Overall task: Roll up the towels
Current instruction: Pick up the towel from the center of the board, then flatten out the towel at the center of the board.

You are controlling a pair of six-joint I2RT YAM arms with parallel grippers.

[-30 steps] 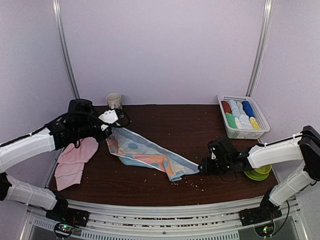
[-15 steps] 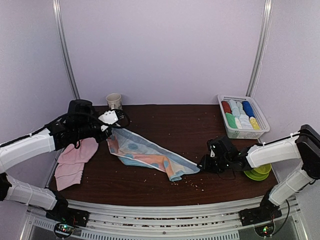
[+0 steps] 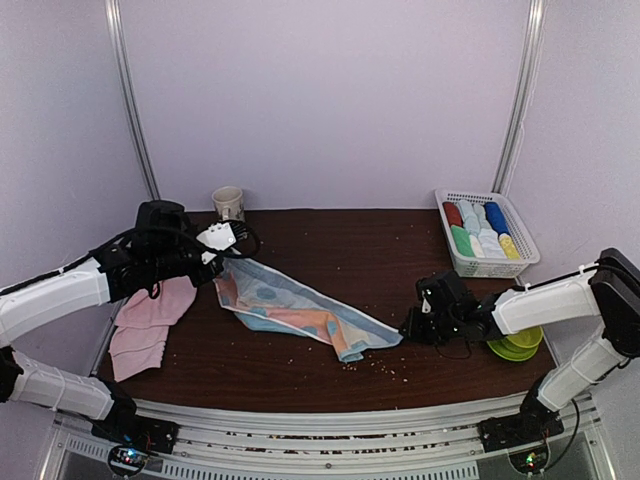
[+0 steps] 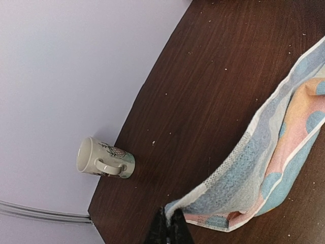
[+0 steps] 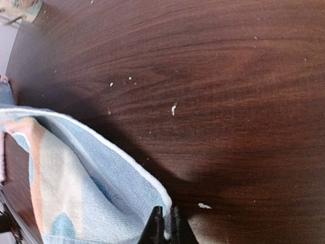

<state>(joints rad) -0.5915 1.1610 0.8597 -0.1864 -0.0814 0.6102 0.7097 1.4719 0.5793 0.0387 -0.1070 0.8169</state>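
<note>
A light blue towel (image 3: 300, 310) with orange and white patches lies stretched across the dark table between my two arms. My left gripper (image 3: 222, 262) is shut on its far left corner. In the left wrist view the black fingertips (image 4: 171, 213) pinch the white-edged corner, and the towel (image 4: 274, 162) hangs away to the right. My right gripper (image 3: 403, 330) is shut on the towel's right end. The right wrist view shows the gripper (image 5: 166, 211) clamped on the towel's (image 5: 86, 188) white hem. Pale pink towels (image 3: 145, 320) lie heaped at the table's left edge, beside my left arm.
A white slatted basket (image 3: 441, 213) holding several rolled cloths stands at the back right. A mug (image 3: 228, 202) stands at the back left, also visible from the left wrist as a mug (image 4: 104, 158). Green plates (image 3: 515, 347) lie under my right arm. Crumbs dot the table.
My right gripper's jaws have closed onto the blue towel's right corner and shifted slightly. The left gripper keeps its hold and has not moved.
</note>
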